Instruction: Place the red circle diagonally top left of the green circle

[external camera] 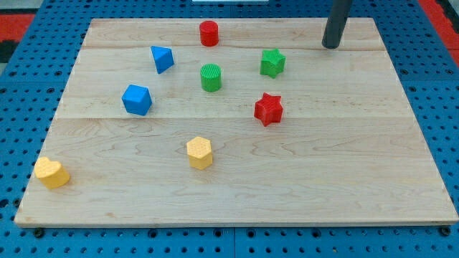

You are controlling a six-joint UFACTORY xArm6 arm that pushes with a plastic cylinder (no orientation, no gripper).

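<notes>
The red circle (209, 33) stands near the board's top edge, just left of centre. The green circle (211, 77) stands directly below it, a short gap apart. My tip (330, 46) rests on the board at the upper right, well to the right of both circles and up and right of the green star (272, 63).
A blue triangle (162, 59) lies left of the green circle. A blue cube (136, 99) lies lower left. A red star (269, 109) sits right of centre. A yellow hexagon (200, 153) sits low centre, a yellow heart (51, 173) at the bottom left corner of the wooden board (344, 179).
</notes>
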